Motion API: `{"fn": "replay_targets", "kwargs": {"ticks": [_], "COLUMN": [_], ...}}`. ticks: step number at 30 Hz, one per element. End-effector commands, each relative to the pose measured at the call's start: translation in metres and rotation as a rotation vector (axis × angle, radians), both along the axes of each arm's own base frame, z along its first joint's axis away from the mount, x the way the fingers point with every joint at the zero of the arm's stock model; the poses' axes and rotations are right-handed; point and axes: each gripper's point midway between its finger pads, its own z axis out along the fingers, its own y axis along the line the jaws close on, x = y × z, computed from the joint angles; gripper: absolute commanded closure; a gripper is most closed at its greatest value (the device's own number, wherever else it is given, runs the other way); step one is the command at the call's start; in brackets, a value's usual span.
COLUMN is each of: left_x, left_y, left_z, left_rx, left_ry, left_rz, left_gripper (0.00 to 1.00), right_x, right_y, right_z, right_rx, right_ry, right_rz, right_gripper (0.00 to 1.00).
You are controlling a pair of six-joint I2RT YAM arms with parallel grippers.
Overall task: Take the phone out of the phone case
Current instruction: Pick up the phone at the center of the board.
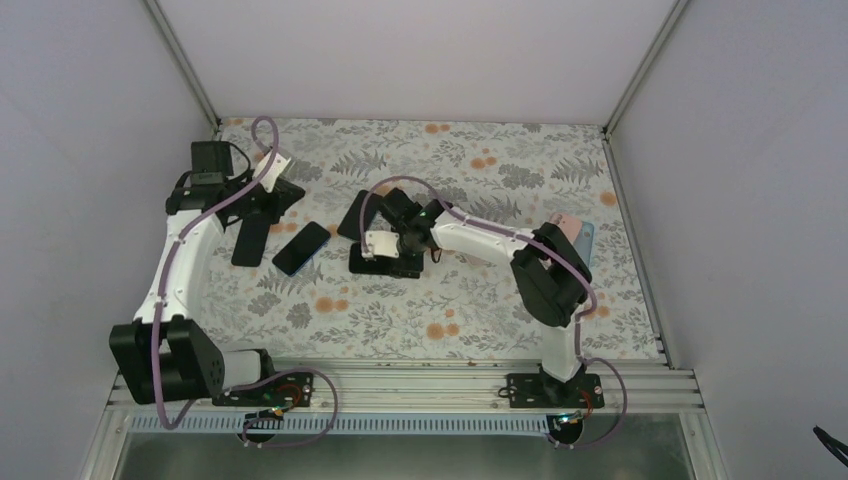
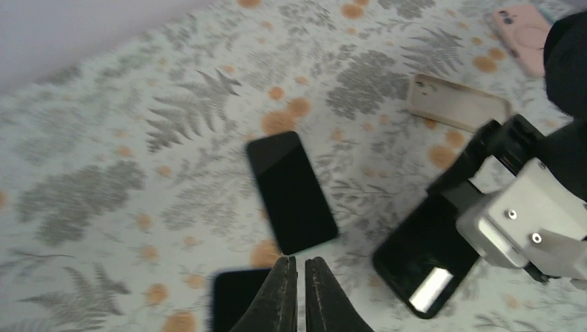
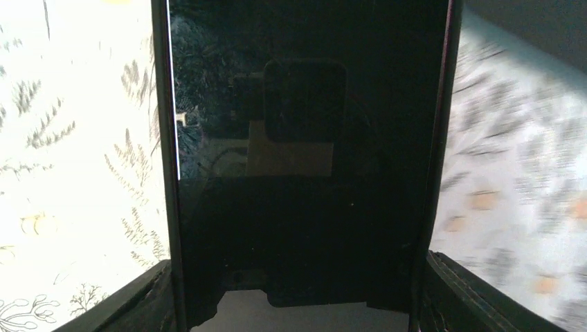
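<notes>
A black phone in a black case (image 3: 304, 138) is held up off the flowered table, also in the top view (image 1: 380, 263) and the left wrist view (image 2: 422, 257). My right gripper (image 3: 297, 263) straddles it, one finger pressed on each long side (image 1: 400, 240). My left gripper (image 2: 300, 277) is shut and empty, hovering above the table (image 1: 268, 205) between a bare black phone (image 2: 291, 190) and another black slab (image 2: 239, 301). The bare phone has a blue rim in the top view (image 1: 301, 248).
A beige case (image 2: 457, 102) and a pink case (image 2: 522, 28) lie beyond the right gripper. The pink case sits by the right arm's elbow (image 1: 568, 224). Another black slab (image 1: 353, 215) lies behind the right gripper. White walls enclose the table.
</notes>
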Motion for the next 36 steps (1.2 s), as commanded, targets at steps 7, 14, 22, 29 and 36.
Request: {"fn": "replay_targets", "kwargs": {"ticks": [7,14,22,29,36], "left_x": [-0.008,-0.012,-0.012,-0.008,-0.006], "left_y": [-0.045,-0.067,-0.075,-0.078,-0.077], "left_z": [-0.026,-0.011,-0.024,-0.025,-0.007], "left_rx": [-0.236,-0.347,-0.384,-0.412,-0.342], "left_ry": [0.317,0.38,0.425,0.436,0.358], "left_rz": [-0.212,-0.345,-0.378,-0.392,-0.412], "left_gripper": [0.71,0.41,0.57,0.77,0.98], "right_x": [0.061,0.085,0.091,0.087,0.079], "right_y": [0.047,0.066,0.076,0.078,0.063], "right_z": [0.131,0.151,0.163,0.174,0.179], "right_rx": [0.271,0.296,0.332,0.363,0.352], "right_ry": [-0.273,-0.324,-0.339,-0.333,-0.323], "right_rz": [-0.119,-0.134,-0.129,-0.122,-0.121], "right_gripper": [0.54,0.56,0.58,0.57,0.19]}}
